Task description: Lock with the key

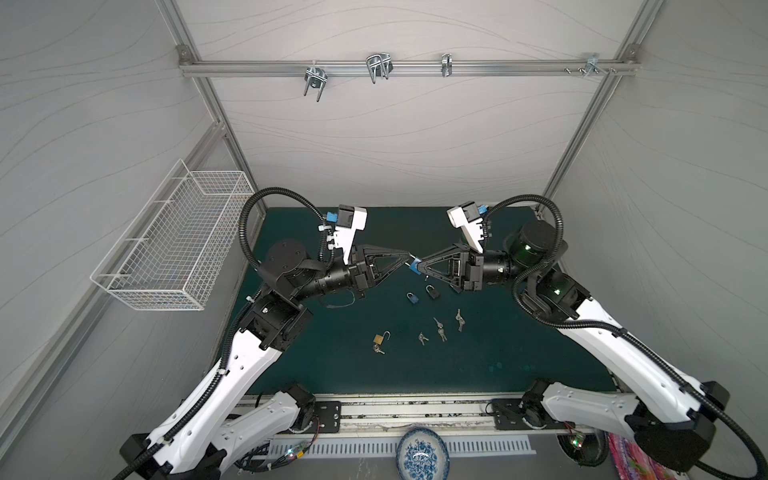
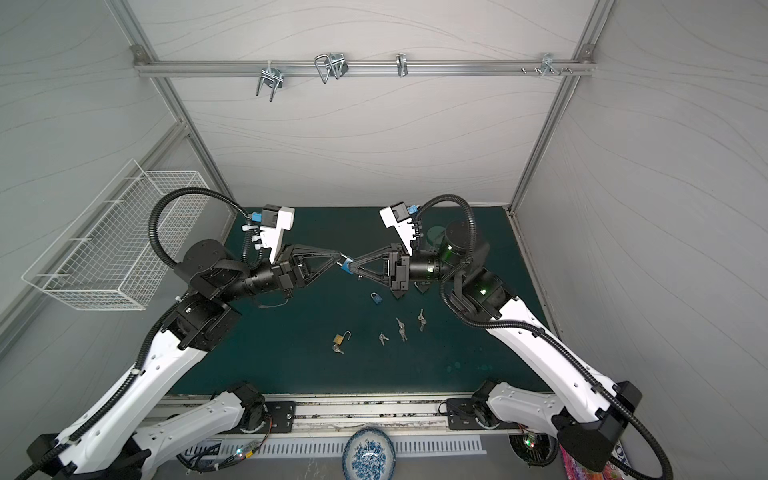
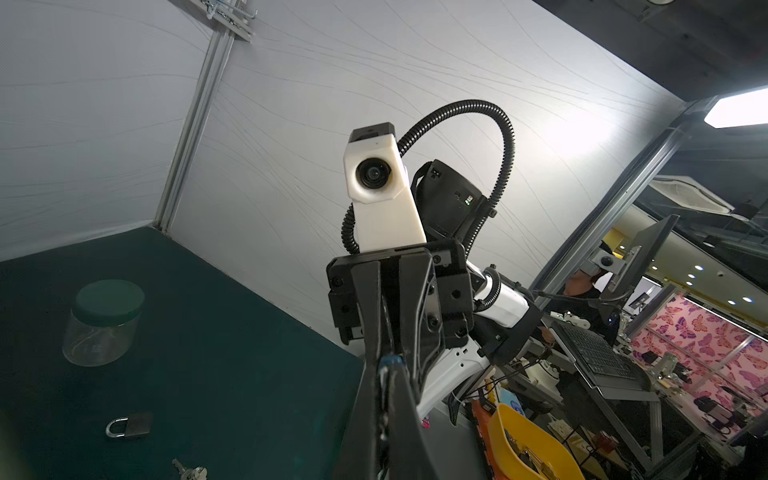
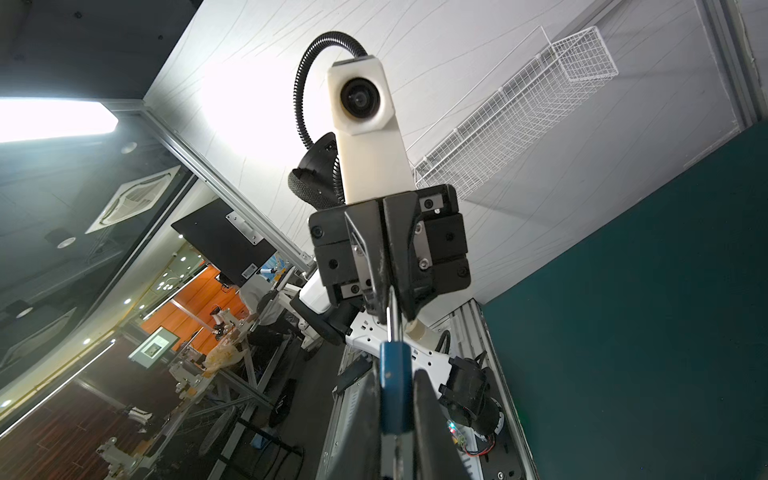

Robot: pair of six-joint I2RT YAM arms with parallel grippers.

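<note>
Smooth blue padlock (image 4: 395,386), glossy clear plastic jar (image 3: 99,332), matt green mat (image 1: 498,357).

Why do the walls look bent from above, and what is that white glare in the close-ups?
In both top views a wide lens tilts the corner posts outward. In the right wrist view the ceiling light burns out white and washes the wall behind; the blue padlock sits too close, so it's soft. In the left wrist view another ceiling light flares at the edge.

Overhead pair; wrist views mutually facing
</note>
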